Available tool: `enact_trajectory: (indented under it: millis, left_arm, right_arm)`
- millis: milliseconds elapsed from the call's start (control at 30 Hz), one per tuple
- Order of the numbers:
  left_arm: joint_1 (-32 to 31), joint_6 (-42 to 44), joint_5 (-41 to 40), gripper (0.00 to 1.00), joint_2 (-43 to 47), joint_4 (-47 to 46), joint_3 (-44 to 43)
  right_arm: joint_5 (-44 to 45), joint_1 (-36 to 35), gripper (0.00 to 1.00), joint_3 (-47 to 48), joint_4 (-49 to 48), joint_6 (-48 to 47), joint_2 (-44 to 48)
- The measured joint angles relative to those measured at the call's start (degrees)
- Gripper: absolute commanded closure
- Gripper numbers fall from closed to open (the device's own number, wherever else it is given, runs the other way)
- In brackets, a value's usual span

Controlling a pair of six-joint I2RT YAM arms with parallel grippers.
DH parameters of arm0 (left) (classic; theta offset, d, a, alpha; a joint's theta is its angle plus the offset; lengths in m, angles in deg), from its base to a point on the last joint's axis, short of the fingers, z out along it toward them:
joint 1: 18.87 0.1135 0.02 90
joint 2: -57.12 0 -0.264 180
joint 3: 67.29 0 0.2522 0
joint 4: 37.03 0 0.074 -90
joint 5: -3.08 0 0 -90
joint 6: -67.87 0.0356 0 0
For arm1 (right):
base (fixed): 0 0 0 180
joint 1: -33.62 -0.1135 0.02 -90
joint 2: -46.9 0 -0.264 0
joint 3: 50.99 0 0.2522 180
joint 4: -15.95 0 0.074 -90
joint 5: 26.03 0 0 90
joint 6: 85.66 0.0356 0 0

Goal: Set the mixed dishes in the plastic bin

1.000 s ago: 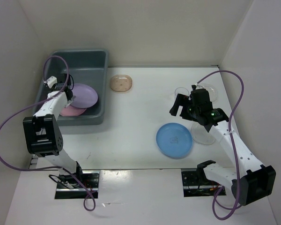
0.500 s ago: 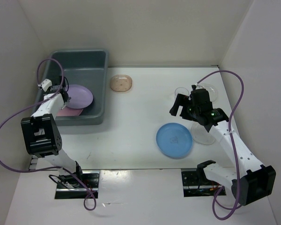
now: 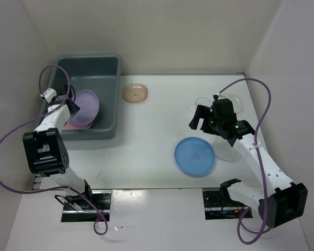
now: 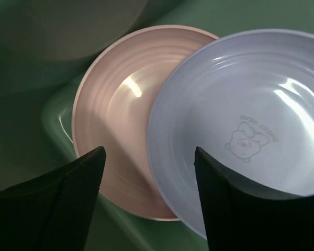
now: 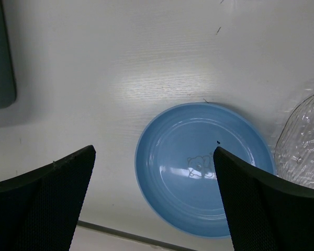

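Note:
The grey-blue plastic bin [image 3: 109, 67] stands at the far left. Inside it a purple plate [image 3: 85, 107] [image 4: 251, 115] lies overlapping a pink plate [image 3: 72, 125] [image 4: 112, 115]. My left gripper [image 3: 71, 106] [image 4: 149, 151] hangs open inside the bin, with the purple plate's edge loose between its jaws. On the table lie a blue plate [image 3: 194, 156] [image 5: 199, 167], a beige dish [image 3: 135, 93], clear plates [image 3: 228, 149] [image 3: 233, 101] and a small clear cup [image 3: 201, 102]. Above the blue plate's far edge my right gripper [image 3: 200, 117] [image 5: 154, 151] stands open and holds nothing.
White walls close in the table at the back and on both sides. A corner of the bin [image 5: 0, 63] shows at the left of the right wrist view, and a clear plate [image 5: 303, 141] at its right edge.
My left gripper has opened and let go of the purple plate, which shifted left and now rests on the pink plate in the bin. The right arm has not moved.

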Motion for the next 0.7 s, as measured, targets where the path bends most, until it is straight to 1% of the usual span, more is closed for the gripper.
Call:
enact_trajectory:
  millis: [33,67,133,233,300,400,467,533,600,700]
  left_arm:
    - [0.0,0.1,-0.2,0.2,0.0,0.1,-0.1]
    - [0.0,0.7,-0.5,0.09,0.0,0.4,-0.4]
    - [0.0,1.5,-1.3,0.08,0.1,1.8,-2.0]
    - [0.0,3.9,-3.5,0.06,0.9,3.8,-7.2]
    - [0.0,5.5,-4.5,0.06,2.7,4.4,-10.8]
    - [-0.3,7.1,-4.2,0.1,8.0,4.2,-14.1]
    - [-0.7,7.9,-2.4,0.13,12.0,4.3,-14.9]
    - [-1.6,8.4,2.3,0.15,15.5,4.3,-15.7]
    - [-4.1,8.4,7.1,0.17,17.7,4.0,-15.8]
    - [-12.3,8.2,13.8,0.17,18.8,3.4,-15.0]
  right_arm:
    - [-0.1,0.0,0.02,0.0,0.0,0.0,0.0]
    - [-0.2,0.0,0.02,0.0,0.0,-0.1,-0.1]
    - [-0.3,0.0,0.02,0.0,-0.1,-0.1,-0.2]
    - [-0.6,0.0,0.02,0.0,-0.2,-0.5,-0.3]
    - [-0.7,0.0,0.02,0.0,-0.2,-0.5,-0.4]
    - [-1.0,0.0,0.02,0.0,-0.2,-0.6,-0.4]
    - [-1.1,0.0,0.02,0.0,-0.2,-0.6,-0.4]
    - [-1.2,0.0,0.02,-0.1,-0.4,-0.7,-0.5]
    - [-1.2,0.0,0.02,-0.3,-0.7,-0.7,-0.7]
    - [-1.2,0.0,0.02,-0.7,-0.7,-0.7,-0.9]
